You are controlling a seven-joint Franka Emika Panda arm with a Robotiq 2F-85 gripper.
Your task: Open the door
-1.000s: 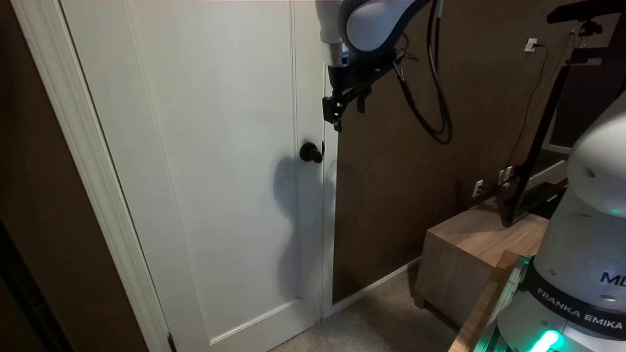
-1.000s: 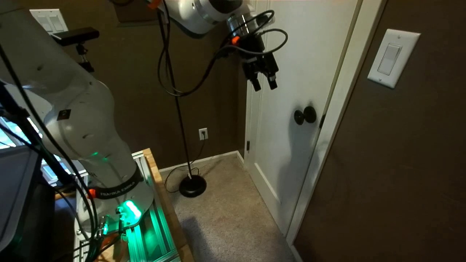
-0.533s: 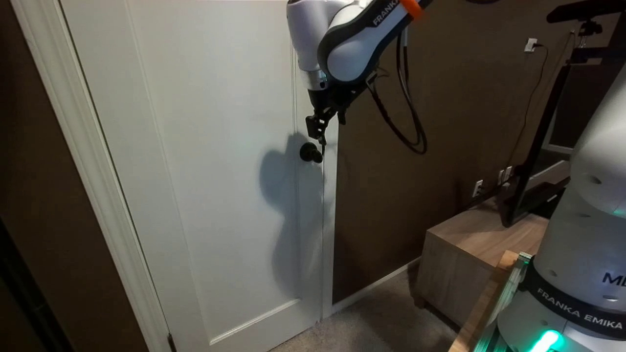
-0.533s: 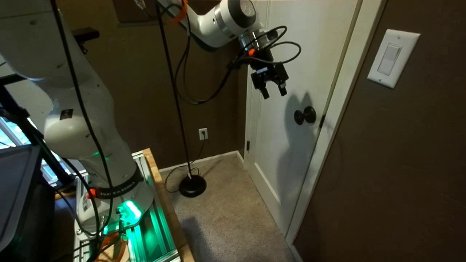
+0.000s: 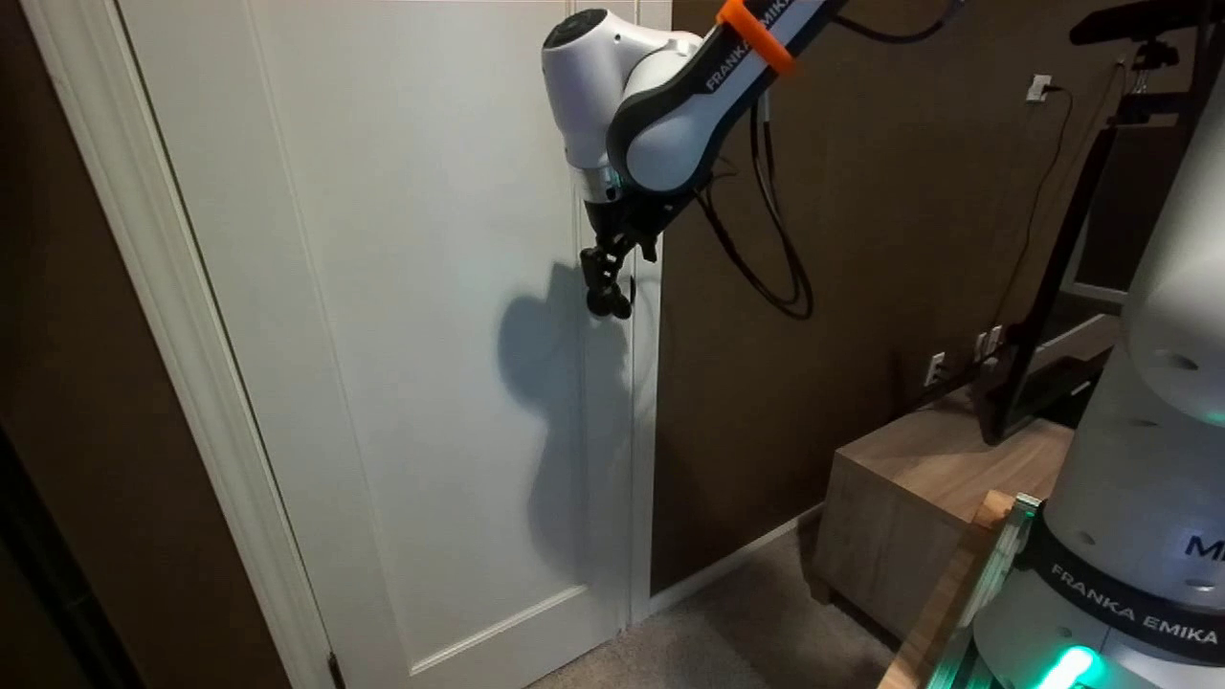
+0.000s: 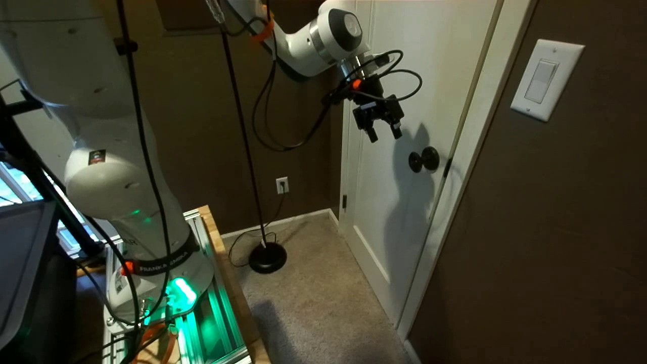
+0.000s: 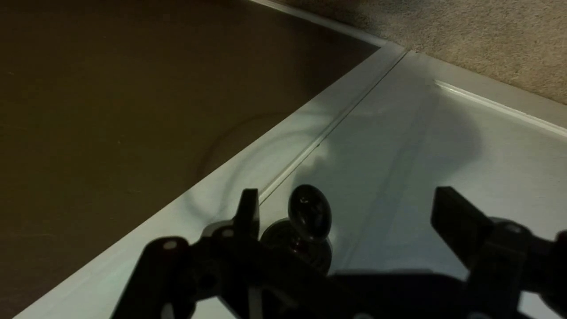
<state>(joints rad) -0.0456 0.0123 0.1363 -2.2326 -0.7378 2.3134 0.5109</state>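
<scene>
The tall white door [image 5: 450, 383] stands shut in its white frame. It also shows in an exterior view [image 6: 374, 212] and in the wrist view [image 7: 509, 177]. Its round black knob [image 6: 415, 163] sits near the latch edge. My gripper [image 6: 385, 135] is open and empty, pointing down, above the knob and short of it. In an exterior view the gripper's lower end overlaps the knob [image 5: 609, 304]. In the wrist view the knob [image 7: 310, 212] appears between the spread fingertips, much nearer the left finger [image 7: 248, 208]. Part of its base plate is hidden behind the gripper.
A brown wall [image 5: 756, 402] meets the door frame on the latch side, with a light switch [image 6: 547, 81] on it. A black floor-lamp base [image 6: 268, 258] stands on the carpet. A wooden cabinet [image 5: 900, 517] stands by the wall. Cables [image 6: 265, 111] loop from the arm.
The arm has come down and toward the knob. In one exterior view the gripper moved down and left, in another down and right. The gripper stayed open; the door has not moved.
</scene>
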